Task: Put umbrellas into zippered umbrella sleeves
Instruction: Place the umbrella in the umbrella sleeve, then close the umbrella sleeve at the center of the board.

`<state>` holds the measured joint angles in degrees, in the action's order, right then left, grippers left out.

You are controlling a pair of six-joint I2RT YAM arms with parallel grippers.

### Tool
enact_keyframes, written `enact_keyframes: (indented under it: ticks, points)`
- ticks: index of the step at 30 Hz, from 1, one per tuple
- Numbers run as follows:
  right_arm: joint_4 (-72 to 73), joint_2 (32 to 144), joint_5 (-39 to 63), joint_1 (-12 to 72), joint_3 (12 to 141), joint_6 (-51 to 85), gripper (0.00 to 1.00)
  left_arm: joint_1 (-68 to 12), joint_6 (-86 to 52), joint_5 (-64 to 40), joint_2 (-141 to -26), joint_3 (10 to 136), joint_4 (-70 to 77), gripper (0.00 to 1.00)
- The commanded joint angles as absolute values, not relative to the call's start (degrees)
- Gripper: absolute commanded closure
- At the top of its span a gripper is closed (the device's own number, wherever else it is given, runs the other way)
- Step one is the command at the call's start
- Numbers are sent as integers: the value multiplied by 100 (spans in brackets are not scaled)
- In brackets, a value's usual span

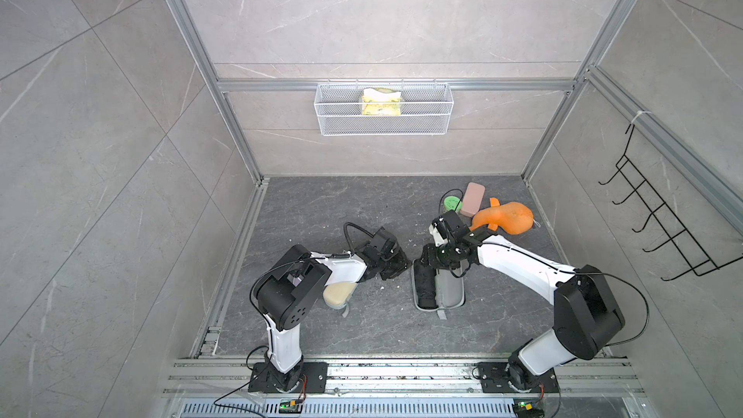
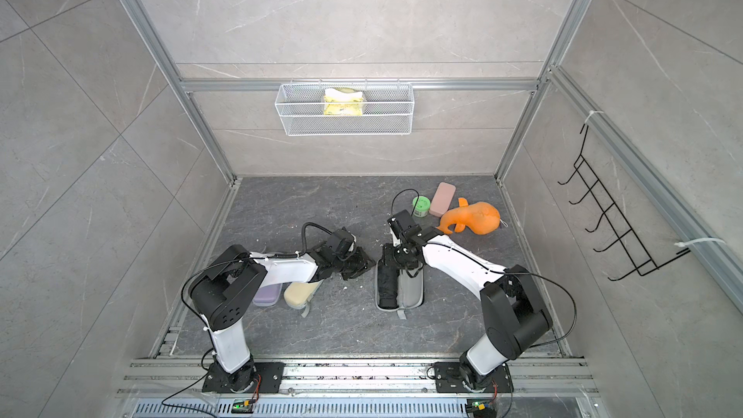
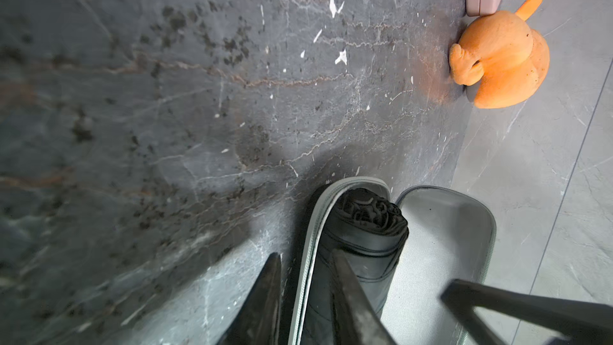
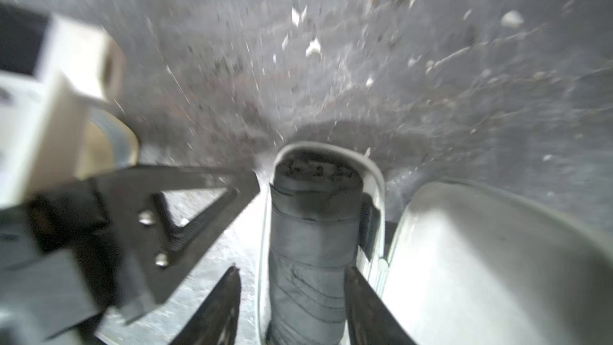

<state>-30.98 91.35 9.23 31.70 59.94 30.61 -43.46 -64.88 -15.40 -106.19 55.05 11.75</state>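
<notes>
A black folded fabric umbrella [image 1: 425, 285] lies lengthwise in 1 half of an open light grey hard-shell case with grey lining [image 1: 451, 289], near the middle of the dark grey marbled table [image 1: 321, 215]. The left fingers [image 3: 351, 293] stand a little spread across the case's zipper rim. The right fingers [image 4: 365, 310] are spread around the umbrella. Pale grey tiled walls [image 1: 100, 134] surround the table. Only a top view shows a closed lilac case [image 2: 267, 295] beside a cream one [image 2: 297, 295].
</notes>
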Motion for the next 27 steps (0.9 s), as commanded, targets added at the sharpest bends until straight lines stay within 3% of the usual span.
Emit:
enact_keyframes:
  ticks: [1, 6, 11, 16, 19, 27]
  points:
    - [-2695, 9533, 774, 3210, 5685, 3349, 55, -4351, -6450, -1632, -10451, 5484, 1382, 72]
    - [-3063, 9387, 586, 3188, 6002, 2916, 54, -4349, -6285, -1518, -10204, 5400, 1189, 65]
    - [-4060, 8511, 884, 2776, 6469, 2469, 36, -4333, -6042, -1513, -9997, 5312, 1085, 49]
    - [-4607, 7922, 1554, 1623, 6093, 2047, 21, -4379, -5974, -1603, -9905, 5107, 1222, 38]
    - [-4330, 7891, 2318, 1042, 5637, 2038, 19, -4457, -5959, -1725, -10115, 5181, 1243, 37]
    - [-3059, 8104, 3594, 1017, 4912, 2579, 21, -4658, -6029, -1793, -10665, 5405, 1524, 42]
